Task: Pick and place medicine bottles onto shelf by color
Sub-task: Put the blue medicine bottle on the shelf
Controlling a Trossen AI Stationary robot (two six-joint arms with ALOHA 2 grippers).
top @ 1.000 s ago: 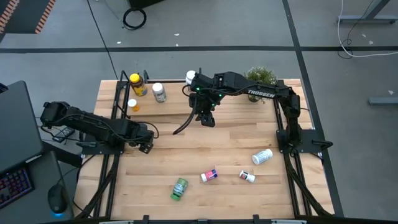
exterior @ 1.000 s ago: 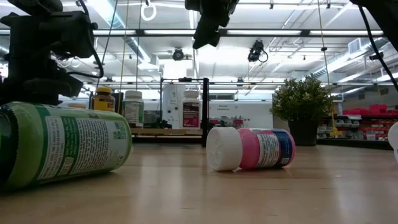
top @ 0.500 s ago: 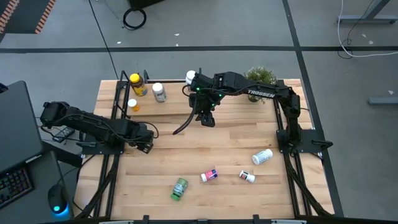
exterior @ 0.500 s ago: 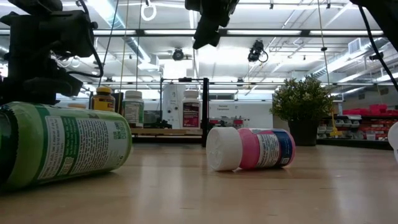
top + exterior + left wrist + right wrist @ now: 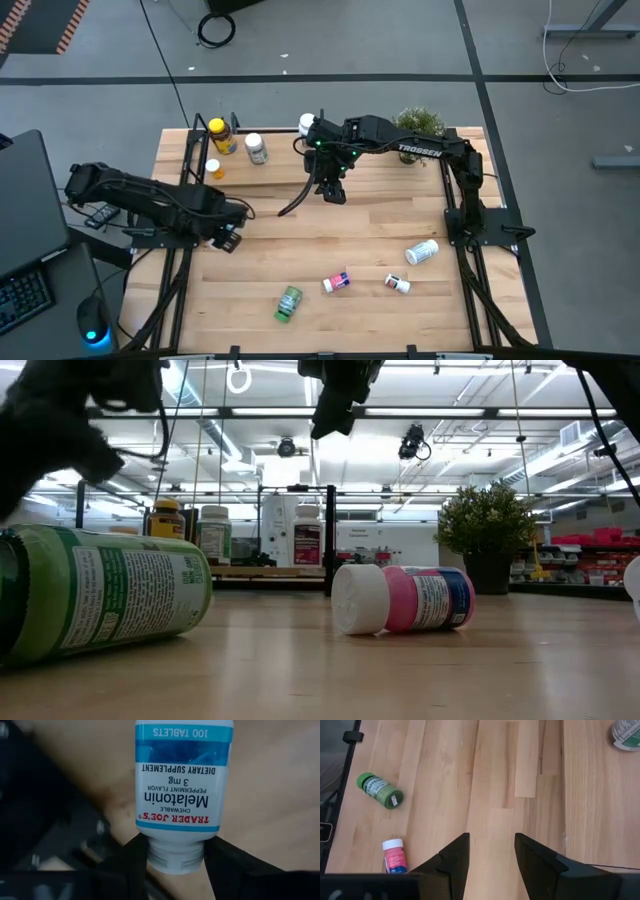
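L tool (image 5: 175, 852) sits at left-centre of the high view, just inside the tabletop's (image 5: 380, 235) left edge. Its fingers are closed on the cap end of a white bottle w/ blue label (image 5: 183, 785), seen close in the L wrist view. In the low view the L arm is only a dark blur at upper left.

R tool (image 5: 333, 192) hangs above the tabletop at upper centre of the high view, just in front of the shelf (image 5: 275, 172). Fingers part-open w/ bare wood between them in the R wrist view; nothing held.

Shelf runs along the upper-left part of the tabletop. On it: amber yellow-capped bottle (image 5: 220, 135), white bottle (image 5: 256, 148), small orange bottle (image 5: 213, 168), another white bottle (image 5: 306, 125) near the R arm.

Lying loose on the tabletop, lower centre to lower right: green bottle (image 5: 289, 302), pink-label bottle (image 5: 336, 282), small white bottle (image 5: 398, 284), larger white bottle (image 5: 421, 251). Potted plant (image 5: 420, 124) at upper right.
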